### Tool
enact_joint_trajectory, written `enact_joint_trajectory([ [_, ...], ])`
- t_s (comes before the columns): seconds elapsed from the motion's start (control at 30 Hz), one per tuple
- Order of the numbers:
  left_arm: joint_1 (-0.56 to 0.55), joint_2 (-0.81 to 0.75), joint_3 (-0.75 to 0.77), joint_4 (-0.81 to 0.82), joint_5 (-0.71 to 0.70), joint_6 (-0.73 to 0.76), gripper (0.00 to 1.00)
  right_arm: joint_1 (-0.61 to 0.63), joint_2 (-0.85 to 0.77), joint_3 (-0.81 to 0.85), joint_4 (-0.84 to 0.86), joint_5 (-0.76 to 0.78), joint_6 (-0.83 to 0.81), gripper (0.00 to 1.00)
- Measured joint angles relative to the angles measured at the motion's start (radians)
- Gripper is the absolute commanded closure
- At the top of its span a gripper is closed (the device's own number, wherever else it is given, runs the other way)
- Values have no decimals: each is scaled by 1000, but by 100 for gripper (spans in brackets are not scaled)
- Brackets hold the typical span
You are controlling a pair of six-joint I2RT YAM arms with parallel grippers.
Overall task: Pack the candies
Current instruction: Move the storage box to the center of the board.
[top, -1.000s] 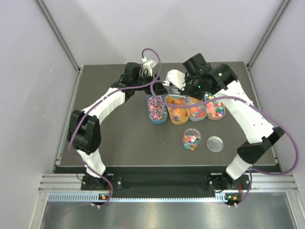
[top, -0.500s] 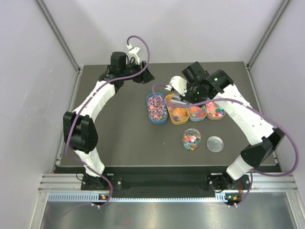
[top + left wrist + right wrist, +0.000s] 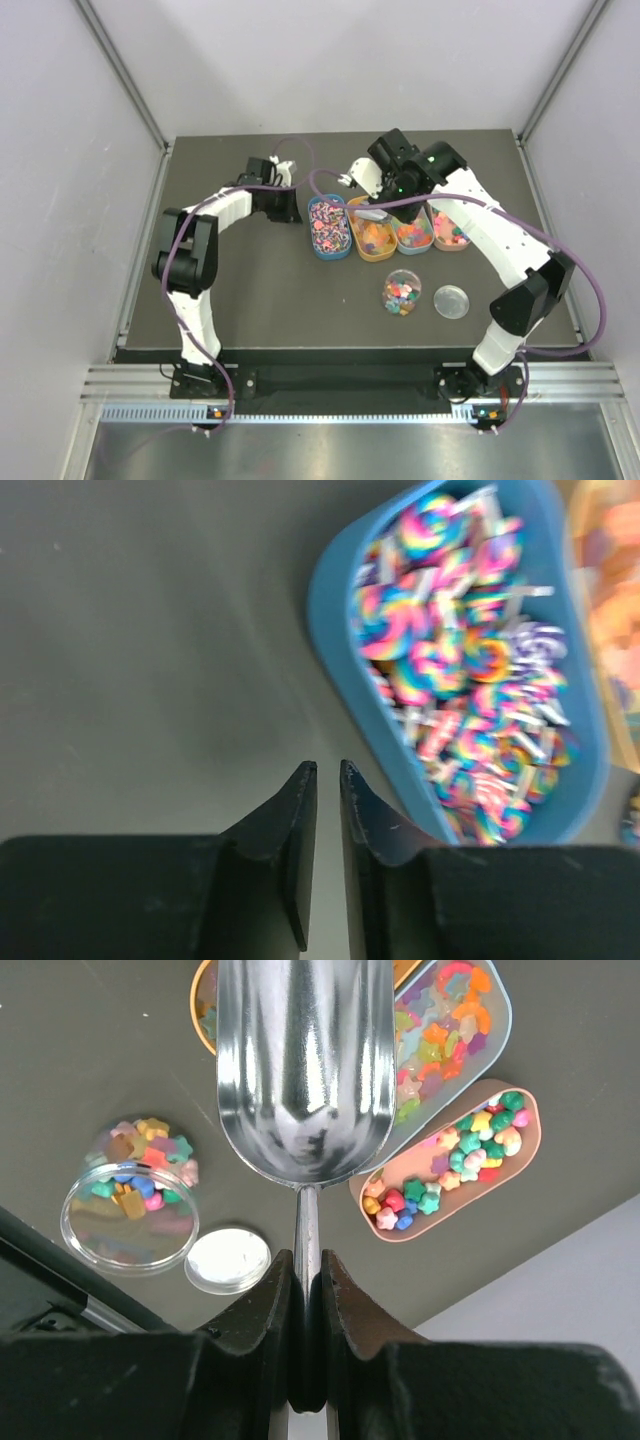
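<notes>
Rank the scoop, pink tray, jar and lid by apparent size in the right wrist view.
Largest: scoop, though nearest the camera.
Then pink tray and jar, too alike to rank.
Smallest: lid.

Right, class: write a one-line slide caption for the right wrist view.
Right end effector clamps a silver scoop by its handle above the candies, with open jar and lid beside.

Our left arm (image 3: 225, 206) bends sharply at the elbow; left gripper (image 3: 326, 766) low, jaws almost closed, empty; our right arm (image 3: 500, 236) arches from the right edge of the table (image 3: 250, 300); right gripper (image 3: 306, 1257) clamps the handle of the silver scoop (image 3: 300, 1060).
</notes>
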Motion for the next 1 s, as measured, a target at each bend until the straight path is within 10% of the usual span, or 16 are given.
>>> enact_joint_trajectory([
  [0.17,-1,81,17,-4,-25,4,100,0,17,11,0,13,13,100],
  [1.0,-186,143,116,-113,38,6,100,0,80,3,-6,-80,21,100],
])
